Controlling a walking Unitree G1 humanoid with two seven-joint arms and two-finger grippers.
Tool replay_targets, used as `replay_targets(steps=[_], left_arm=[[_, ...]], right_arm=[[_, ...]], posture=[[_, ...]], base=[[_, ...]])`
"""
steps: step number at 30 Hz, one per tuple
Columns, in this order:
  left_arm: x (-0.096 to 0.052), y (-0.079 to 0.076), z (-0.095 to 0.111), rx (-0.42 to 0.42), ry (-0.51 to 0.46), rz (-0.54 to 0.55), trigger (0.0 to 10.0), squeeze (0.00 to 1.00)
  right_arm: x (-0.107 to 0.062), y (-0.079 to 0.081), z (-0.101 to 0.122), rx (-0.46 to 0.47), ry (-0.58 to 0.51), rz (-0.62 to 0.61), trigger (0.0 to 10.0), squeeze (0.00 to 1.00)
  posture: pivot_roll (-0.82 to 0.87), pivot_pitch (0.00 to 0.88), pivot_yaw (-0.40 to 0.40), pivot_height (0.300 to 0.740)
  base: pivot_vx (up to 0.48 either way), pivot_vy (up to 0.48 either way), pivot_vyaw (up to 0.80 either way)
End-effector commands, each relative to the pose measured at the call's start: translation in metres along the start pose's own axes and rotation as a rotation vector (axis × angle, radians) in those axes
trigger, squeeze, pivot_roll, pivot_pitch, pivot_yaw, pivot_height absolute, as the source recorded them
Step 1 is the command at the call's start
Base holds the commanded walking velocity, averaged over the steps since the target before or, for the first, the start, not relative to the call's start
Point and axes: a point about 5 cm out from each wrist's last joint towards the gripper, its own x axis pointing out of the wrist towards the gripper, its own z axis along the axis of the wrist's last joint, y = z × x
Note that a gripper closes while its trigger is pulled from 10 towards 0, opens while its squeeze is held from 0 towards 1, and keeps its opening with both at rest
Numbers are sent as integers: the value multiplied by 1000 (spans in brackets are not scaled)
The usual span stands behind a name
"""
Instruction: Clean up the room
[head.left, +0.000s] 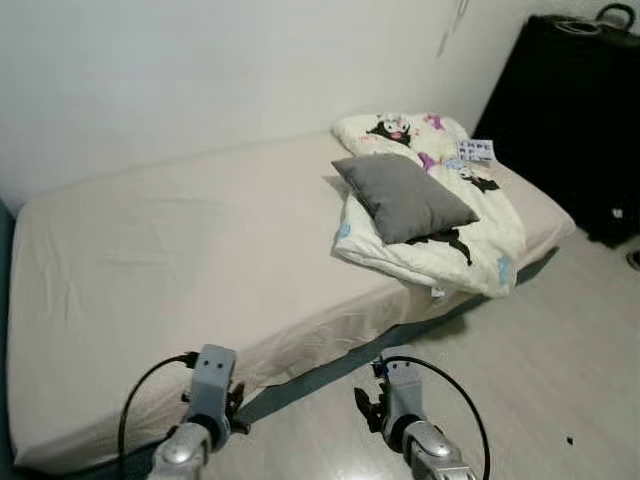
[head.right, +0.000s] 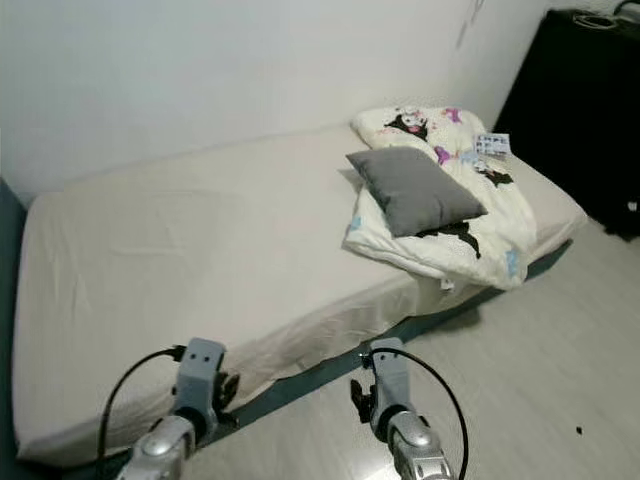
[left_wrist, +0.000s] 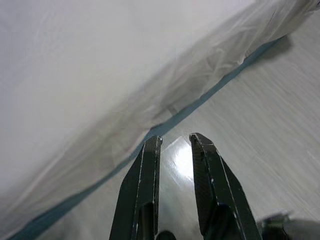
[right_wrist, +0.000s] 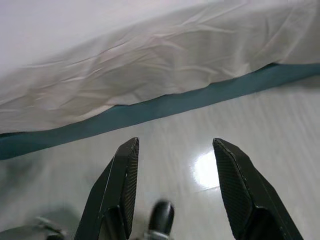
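A wide low bed covered in a cream fitted sheet (head.left: 190, 250) is being faced from its long side, with a dark teal base showing as a strip under the sheet's hanging edge. At the bed's right end, a white folded quilt printed with black and purple cartoon figures (head.left: 440, 215) is lying across the mattress, its front edge drooping over the side. A grey square cushion (head.left: 405, 197) is resting on top of the quilt, tilted, and a small blue-and-white printed packet (head.left: 476, 151) is lying on the quilt just behind it. A tall black cabinet (head.left: 570, 120) is standing against the wall to the right of the bed, and pale wood-look flooring (head.left: 520, 370) is spreading out in front.

Both silver arms are being held low in front of the bed's edge. The left gripper (left_wrist: 175, 147) is being pointed at the floor beside the hanging sheet; its black fingers are parted by only a narrow gap and nothing is being held. The right gripper (right_wrist: 175, 150) is being held above the glossy floor just short of the teal strip, with its fingers spread wide and nothing between them.
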Motion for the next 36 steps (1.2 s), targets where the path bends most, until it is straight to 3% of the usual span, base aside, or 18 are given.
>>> replay_targets(steps=[1, 15, 18, 36], left_arm=[[-1, -5, -4, -10, 17, -13, 10000, 0], [-3, -3, -6, -6, 22, -8, 10000, 0], [-4, -3, -7, -3, 22, -6, 10000, 0], [-8, 2, -11, -7, 30, 17, 10000, 0]], right_arm=[[-2, 0, -5, -14, 19, 10, 10000, 0], [-2, 8, -9, -52, 45, 78, 10000, 0], [-2, 8, -10, -20, 51, 97, 10000, 0], [-4, 14, -16, -34, 70, 129, 10000, 0]], posture=[[27, 120, -54, 740], [31, 121, -55, 740], [31, 123, -54, 740], [35, 121, -50, 740]], base=[[401, 0, 0], [387, 0, 743], [344, 0, 0], [0, 0, 0]])
